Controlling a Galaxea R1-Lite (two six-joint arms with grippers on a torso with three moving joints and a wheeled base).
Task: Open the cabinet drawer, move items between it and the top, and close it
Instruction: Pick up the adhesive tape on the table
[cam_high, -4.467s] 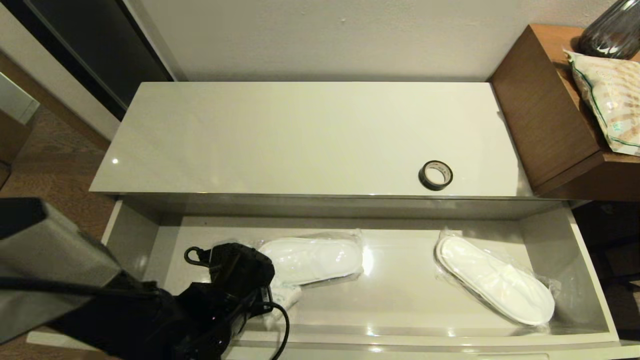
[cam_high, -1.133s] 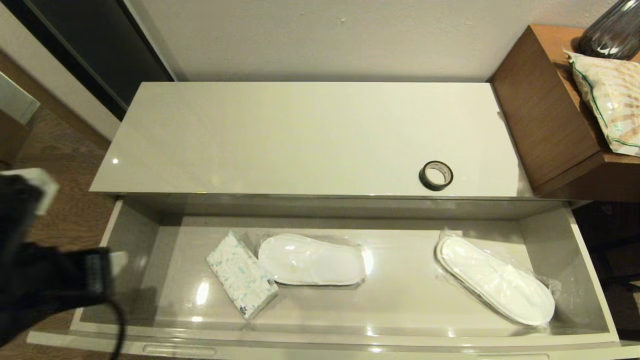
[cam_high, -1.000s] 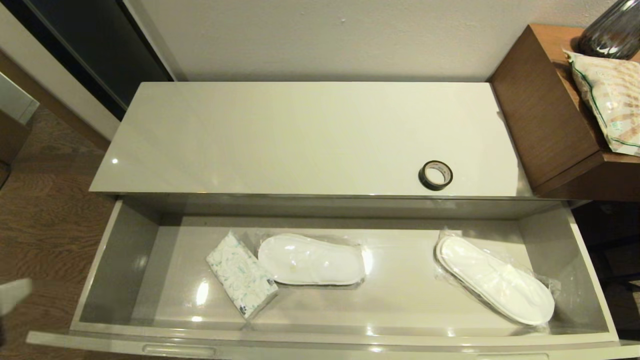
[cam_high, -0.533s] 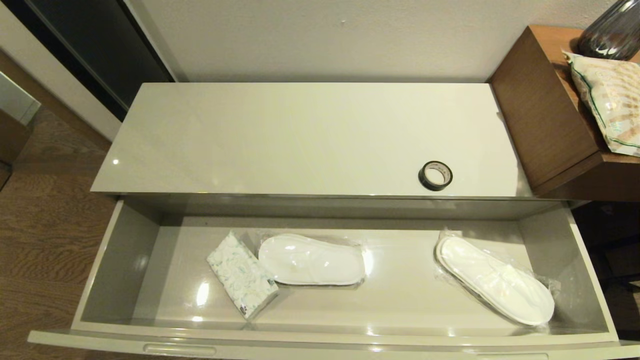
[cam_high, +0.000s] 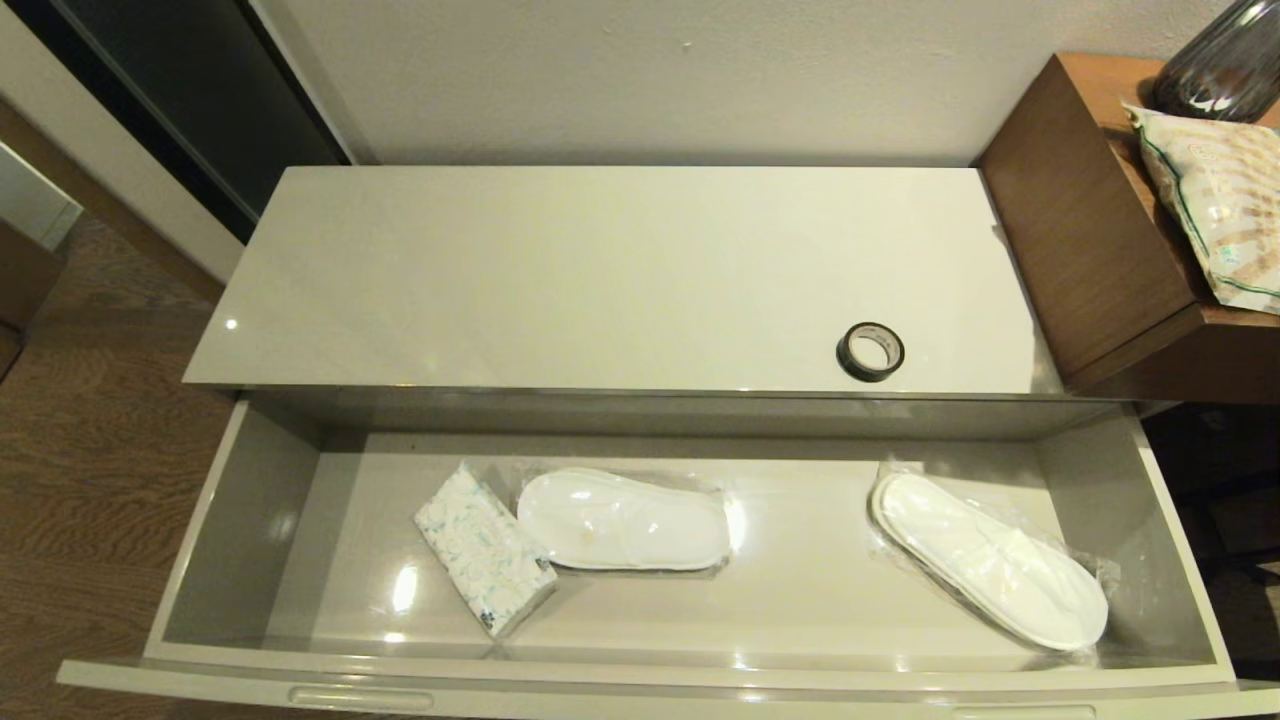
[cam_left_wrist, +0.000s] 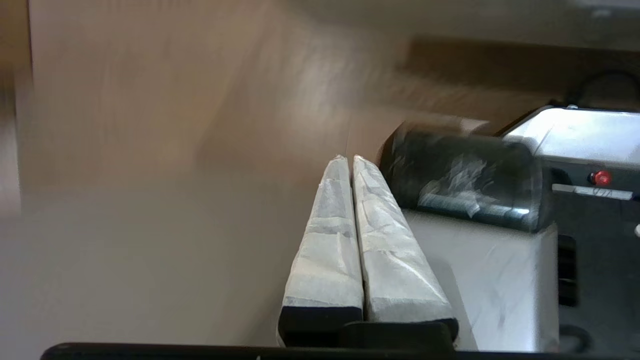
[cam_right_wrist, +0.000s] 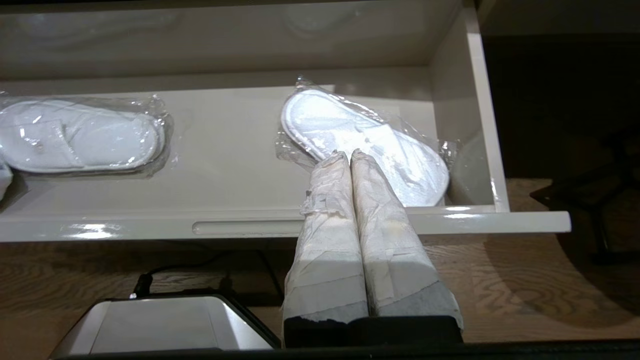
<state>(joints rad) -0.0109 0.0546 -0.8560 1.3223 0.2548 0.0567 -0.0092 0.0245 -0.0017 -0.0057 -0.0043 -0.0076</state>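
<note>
Glossy cream top (cam_high: 600, 270) w/ tape roll (cam_high: 871, 351), drawer (cam_high: 240, 520) open, wood floor (cam_high: 90, 480), both grippers' fingers together

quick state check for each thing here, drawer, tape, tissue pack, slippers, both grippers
cabinet drawer: pulled open
tape roll: lying flat on the top
tissue pack: lying in the drawer
two slippers: still bagged, in the drawer
left gripper: shut, empty
right gripper: shut, empty, before the drawer front

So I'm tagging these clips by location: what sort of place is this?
Probably a hotel room. Two plastic-wrapped white disposable slippers lie in the open cabinet drawer beside a tissue pack, the glossy low cabinet top stands against a plain wall, and the floor is wood-look.
</note>
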